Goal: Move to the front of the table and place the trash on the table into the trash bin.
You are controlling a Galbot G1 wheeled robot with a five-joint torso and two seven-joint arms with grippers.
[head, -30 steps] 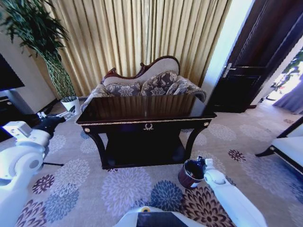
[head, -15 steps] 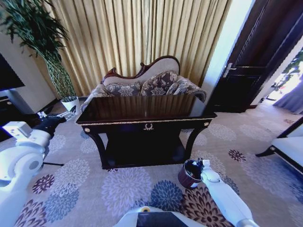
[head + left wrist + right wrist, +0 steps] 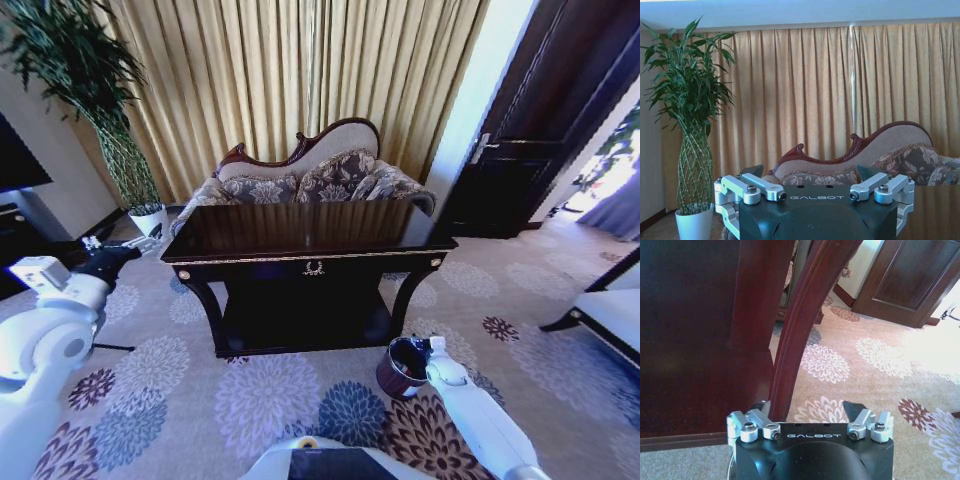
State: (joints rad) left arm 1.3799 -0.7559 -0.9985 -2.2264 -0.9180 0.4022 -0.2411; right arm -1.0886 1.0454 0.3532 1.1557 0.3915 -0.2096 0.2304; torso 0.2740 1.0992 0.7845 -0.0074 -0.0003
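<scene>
— Where's the tabletop (image 3: 300, 228)?
— At twelve o'clock before me, bare and glossy.
— The trash bin (image 3: 404, 367)?
— On the carpet at four o'clock, my right hand (image 3: 810, 409) just above it, fingers apart.
— Your left hand (image 3: 809, 176)?
— Raised at nine o'clock, also spread.

dark glossy table (image 3: 300, 232) top; carpet (image 3: 180, 390) below.

Gold curtains (image 3: 290, 80) behind a sofa (image 3: 310, 170); floral carpet (image 3: 170, 390), dark door (image 3: 540, 120).
</scene>
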